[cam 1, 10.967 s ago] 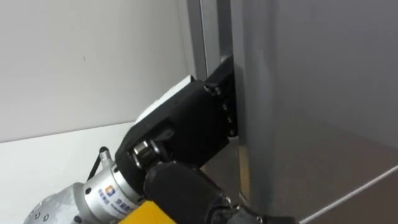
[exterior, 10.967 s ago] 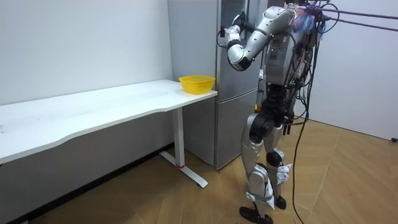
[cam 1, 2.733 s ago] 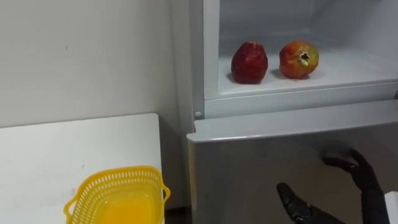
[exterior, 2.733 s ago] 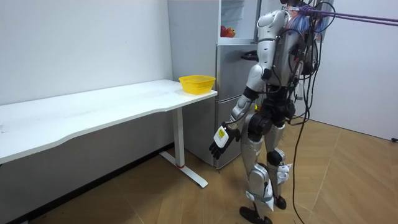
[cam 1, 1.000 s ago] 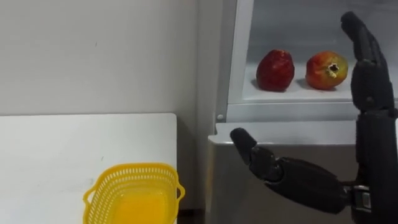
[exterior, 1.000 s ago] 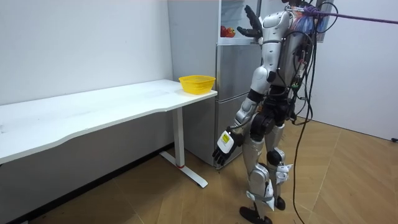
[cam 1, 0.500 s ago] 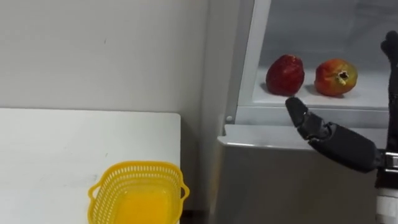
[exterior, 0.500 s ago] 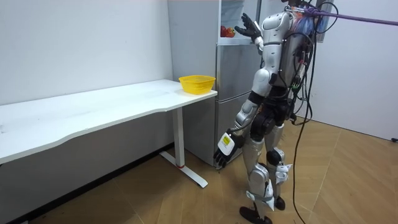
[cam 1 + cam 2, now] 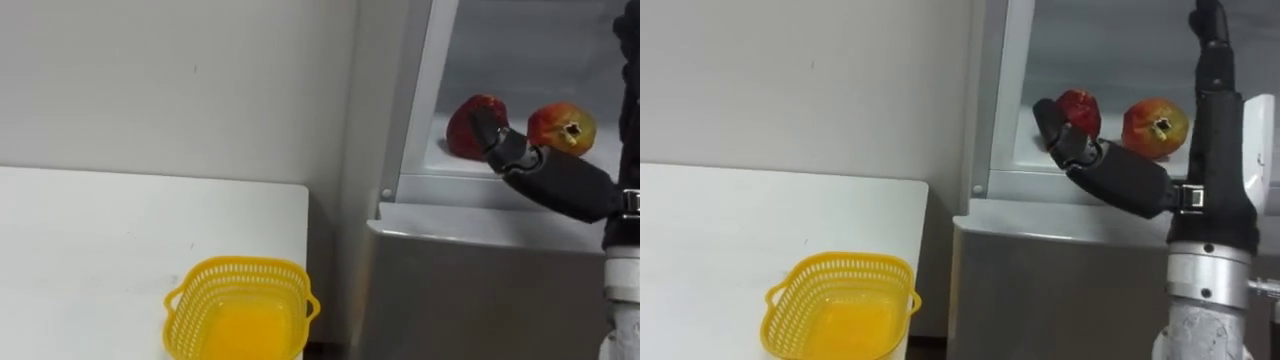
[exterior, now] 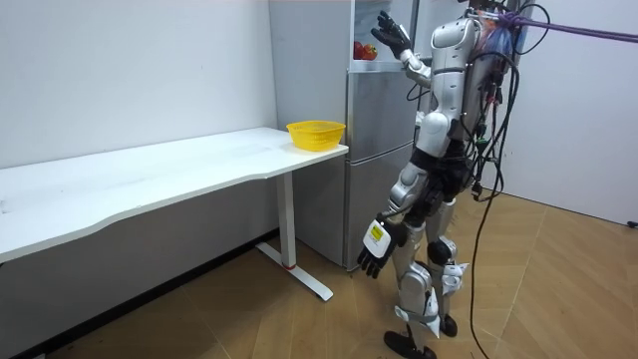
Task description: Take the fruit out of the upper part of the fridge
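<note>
Just beyond the thumb of the right hand (image 9: 560, 185), in the left eye view, a dark red fruit (image 9: 460, 128) sits on the shelf of the open upper fridge (image 9: 418, 110). A red-and-yellow fruit (image 9: 565, 125) lies beside it, past the palm. The hand is spread wide and holds nothing. Its thumb crosses in front of the dark fruit, but I cannot tell whether they touch. Below the hand and well to its left, a yellow basket (image 9: 235, 268) stands on the white table (image 9: 90, 240).

In the right eye view, the hand's fingers (image 9: 1210, 50) point straight up to the right of both fruits, with the thumb low beside the dark one.

In the room view, the robot stands before the fridge with its right hand raised at the open compartment. The left hand (image 10: 374, 249) hangs relaxed and empty by its thigh.

For a sound grasp, I judge the palm should go deeper until the dark fruit lies between thumb and fingers, then close evenly. A nudged round fruit may roll against its neighbour.
</note>
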Tool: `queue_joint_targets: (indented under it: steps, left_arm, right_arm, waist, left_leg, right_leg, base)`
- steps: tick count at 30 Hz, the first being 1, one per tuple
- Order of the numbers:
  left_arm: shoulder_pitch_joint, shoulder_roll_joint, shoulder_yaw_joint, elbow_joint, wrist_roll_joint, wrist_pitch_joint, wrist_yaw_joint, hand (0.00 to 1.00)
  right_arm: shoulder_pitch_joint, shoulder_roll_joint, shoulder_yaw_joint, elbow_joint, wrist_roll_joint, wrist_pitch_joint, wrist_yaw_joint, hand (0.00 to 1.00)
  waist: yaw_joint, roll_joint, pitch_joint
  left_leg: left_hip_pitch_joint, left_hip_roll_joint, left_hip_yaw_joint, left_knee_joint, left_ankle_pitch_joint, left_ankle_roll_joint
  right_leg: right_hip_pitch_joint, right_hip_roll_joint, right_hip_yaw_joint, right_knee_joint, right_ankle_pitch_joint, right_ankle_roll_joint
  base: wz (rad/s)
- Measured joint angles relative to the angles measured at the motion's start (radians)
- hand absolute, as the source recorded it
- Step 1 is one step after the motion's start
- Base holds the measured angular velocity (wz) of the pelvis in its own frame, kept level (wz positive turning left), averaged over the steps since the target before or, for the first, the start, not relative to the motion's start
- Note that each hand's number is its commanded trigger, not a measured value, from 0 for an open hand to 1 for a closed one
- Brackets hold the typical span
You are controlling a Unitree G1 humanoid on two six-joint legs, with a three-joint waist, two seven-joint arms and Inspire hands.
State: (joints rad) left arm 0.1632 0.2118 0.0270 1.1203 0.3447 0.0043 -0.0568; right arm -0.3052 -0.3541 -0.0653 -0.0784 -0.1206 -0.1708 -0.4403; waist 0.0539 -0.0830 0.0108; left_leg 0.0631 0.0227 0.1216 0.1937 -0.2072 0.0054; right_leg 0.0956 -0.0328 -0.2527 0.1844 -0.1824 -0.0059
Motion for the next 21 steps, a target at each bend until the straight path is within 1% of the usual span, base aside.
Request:
queue_joint_targets:
  steps: [1,2,4,6,8,10,11,16,18,21]
  left_arm:
    - [0.001,0.001,0.002,0.000,0.009,0.004,0.000,0.00]
    - [0.002,0.001,0.003,0.000,0.016,0.007,0.000,0.00]
    - [0.001,0.001,0.005,0.000,0.023,0.022,-0.003,0.00]
    - [0.004,0.001,0.009,0.000,0.026,0.028,-0.005,0.00]
    - [0.006,0.001,0.011,-0.001,0.065,0.039,-0.005,0.00]
    - [0.011,0.001,0.012,-0.002,0.099,0.042,-0.009,0.00]
    - [0.011,0.001,0.011,-0.002,0.105,0.042,-0.013,0.00]
    - [0.011,0.000,0.011,-0.003,0.129,0.049,-0.021,0.00]
    - [0.010,0.000,0.011,-0.004,0.130,0.055,-0.021,0.00]
    - [0.007,0.001,0.011,-0.005,0.129,0.056,-0.020,0.00]
  right_arm:
    - [-0.003,-0.007,0.000,0.015,0.007,0.013,0.008,0.00]
    - [-0.005,-0.007,0.000,0.021,0.007,0.020,0.010,0.00]
    - [-0.017,-0.007,0.000,0.039,0.009,0.037,0.019,0.00]
    - [-0.030,-0.007,-0.001,0.047,0.010,0.043,0.026,0.00]
    - [-0.050,-0.008,-0.001,0.061,0.014,0.044,0.040,0.00]
    - [-0.079,-0.017,-0.001,0.077,0.037,0.060,0.053,0.00]
    - [-0.085,-0.020,-0.001,0.081,0.040,0.062,0.056,0.00]
    - [-0.148,-0.076,0.000,0.111,0.120,0.072,0.074,0.00]
    - [-0.152,-0.095,0.000,0.112,0.124,0.072,0.074,0.00]
    - [-0.153,-0.109,0.000,0.121,0.138,0.072,0.081,0.00]
  waist:
    - [0.007,-0.002,0.0004]
    - [0.006,-0.004,-0.0002]
    - [0.006,-0.010,-0.0031]
    - [0.007,-0.014,-0.0066]
    - [0.009,-0.018,-0.0091]
    - [0.009,-0.022,-0.0122]
    - [0.010,-0.023,-0.0127]
    - [0.018,-0.022,-0.0116]
    - [0.026,-0.022,-0.0117]
    - [0.032,-0.022,-0.0114]
  left_leg:
    - [-0.005,0.000,-0.006,0.001,0.000,0.000]
    - [-0.007,0.000,-0.011,0.002,0.000,0.000]
    - [-0.012,-0.001,-0.016,0.009,0.000,0.000]
    - [-0.019,-0.001,-0.018,0.012,0.000,0.000]
    - [-0.020,-0.001,-0.018,0.013,0.000,0.001]
    - [-0.020,-0.002,-0.018,0.013,0.000,0.001]
    - [-0.020,-0.003,-0.018,0.013,0.000,0.000]
    - [-0.017,-0.002,-0.020,0.013,0.001,0.001]
    - [-0.016,-0.002,-0.020,0.013,0.001,0.001]
    - [-0.016,0.000,-0.020,0.013,0.001,0.001]
  right_leg:
    - [0.000,0.000,-0.004,0.000,0.000,0.000]
    - [0.000,-0.001,-0.009,0.000,0.000,0.000]
    - [-0.001,-0.002,-0.014,0.000,0.000,0.000]
    - [-0.007,-0.003,-0.020,0.001,0.000,0.000]
    - [-0.008,-0.002,-0.022,0.002,0.000,0.000]
    - [-0.007,-0.002,-0.023,0.001,0.000,0.000]
    - [-0.007,-0.002,-0.024,0.001,0.000,0.000]
    - [-0.007,-0.003,-0.024,0.001,0.000,0.000]
    - [-0.007,-0.003,-0.024,0.001,0.000,0.000]
    - [-0.007,-0.003,-0.023,0.001,0.000,0.000]
  base:
    - [0.08]
    - [0.15]
    - [0.09]
    - [0.04]
    - [0.00]
    - [0.00]
    - [0.00]
    - [0.00]
    - [0.00]
    - [0.00]
